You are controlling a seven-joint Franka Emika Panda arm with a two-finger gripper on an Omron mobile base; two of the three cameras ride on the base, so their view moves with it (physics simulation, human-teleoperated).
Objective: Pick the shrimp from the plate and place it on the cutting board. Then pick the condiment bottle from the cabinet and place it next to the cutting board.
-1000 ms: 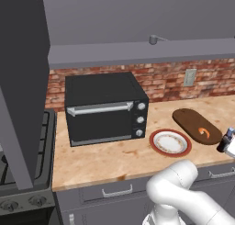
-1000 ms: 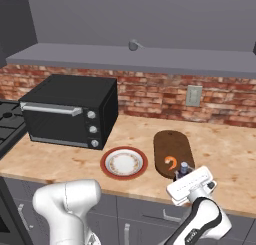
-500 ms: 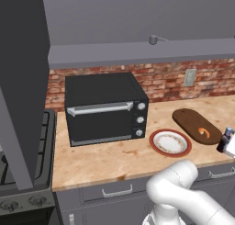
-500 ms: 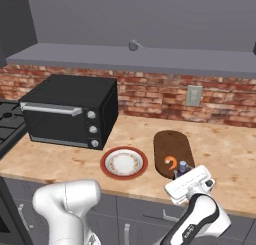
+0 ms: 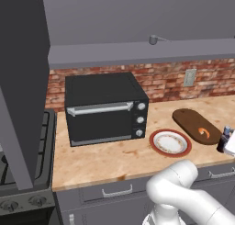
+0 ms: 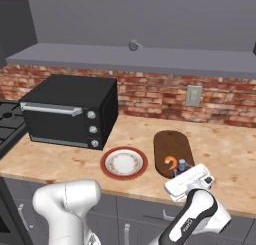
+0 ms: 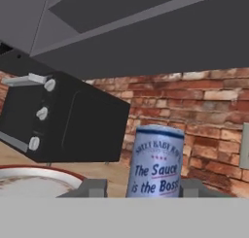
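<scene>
Printed on the pale label of the condiment bottle (image 7: 156,161), seen in the hand view: a small arched top line, roughly "SWEET BABY RAY'S" but too fine to be sure of, a row of tiny stars beneath, then in large dark lettering "The Sauce is the Boss". Nothing else legible anywhere.

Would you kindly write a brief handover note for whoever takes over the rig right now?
End effector: open around the condiment bottle, which stands near the counter's front edge, beside the cutting board.
Shrimp: lies on the cutting board, near its front end. Plate: left of the board.
Done: shrimp moved; bottle fetched from the cabinet.
Left: withdraw.
</scene>
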